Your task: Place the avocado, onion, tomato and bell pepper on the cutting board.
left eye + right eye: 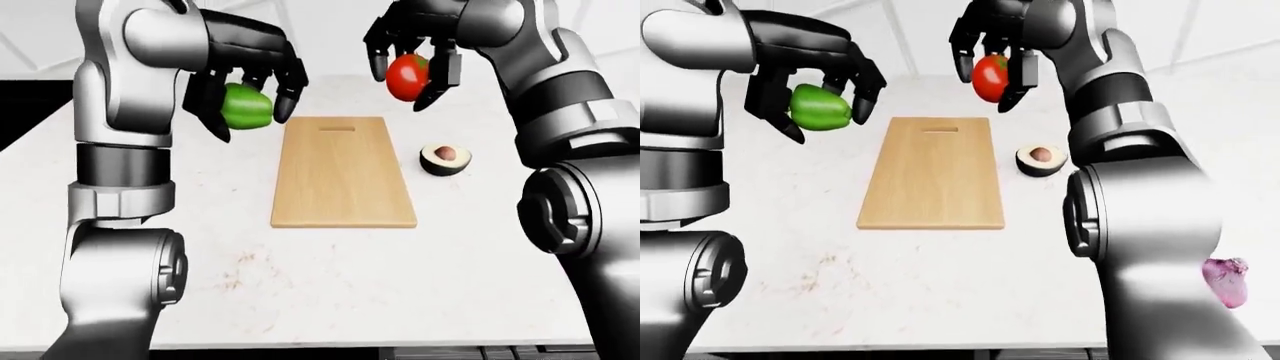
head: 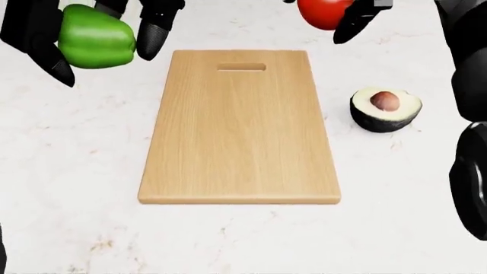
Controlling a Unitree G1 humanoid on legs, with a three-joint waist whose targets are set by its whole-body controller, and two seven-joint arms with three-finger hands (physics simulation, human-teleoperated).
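Left-eye view: left hand [image 1: 250, 79] grasps bell pepper [image 1: 245, 106], right hand [image 1: 415, 52] grasps tomato [image 1: 406, 77]; cutting board [image 1: 343, 176] bare, avocado [image 1: 445, 159] at its three o'clock.

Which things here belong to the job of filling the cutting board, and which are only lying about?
Belonging to the job:
- cutting board, nothing on it yet
- bell pepper, gripped in the left hand
- tomato, gripped in the right hand
- avocado half, on the counter right of the board
- purple object, partly hidden, most likely the onion

Only lying about:
- nothing in view
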